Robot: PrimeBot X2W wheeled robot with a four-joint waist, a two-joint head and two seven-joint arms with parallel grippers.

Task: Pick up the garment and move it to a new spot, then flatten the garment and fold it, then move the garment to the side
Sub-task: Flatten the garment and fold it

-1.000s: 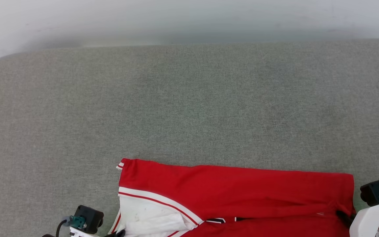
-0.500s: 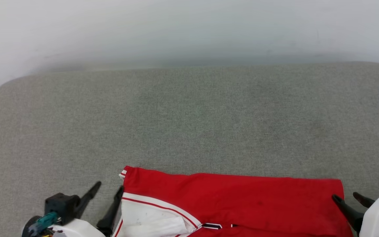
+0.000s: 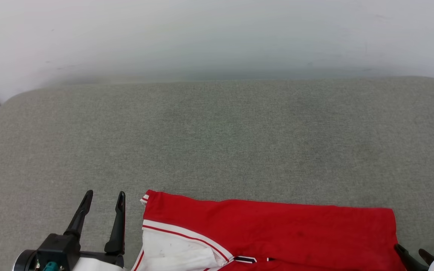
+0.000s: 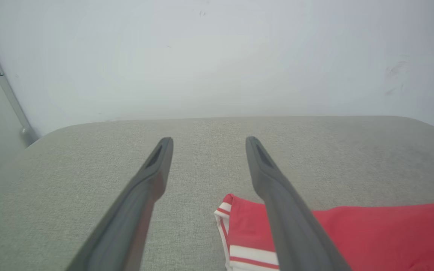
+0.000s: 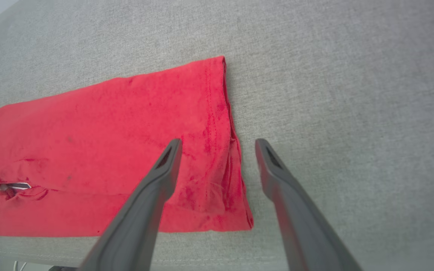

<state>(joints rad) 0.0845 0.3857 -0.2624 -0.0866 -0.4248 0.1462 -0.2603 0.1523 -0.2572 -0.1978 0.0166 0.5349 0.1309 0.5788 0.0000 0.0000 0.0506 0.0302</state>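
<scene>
garment (image 3: 277,233) lies folded flat at near edge of grey padded surface (image 3: 217,143). left pincer (image 3: 104,193) apart, empty, just beside sleeve end. right pincer (image 5: 219,141) apart over hem end. soft, light, floppy cloth; probably best pinched at both ends.

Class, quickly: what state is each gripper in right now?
Left gripper: open, empty, beside the garment.
Right gripper: open, empty, near the garment's edge.

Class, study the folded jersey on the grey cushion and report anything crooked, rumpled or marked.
The garment lies in a flat band, but its white sleeve is bunched, a striped cuff tip pokes past the far left corner, and darker blotches mark the red cloth at its right end.
</scene>
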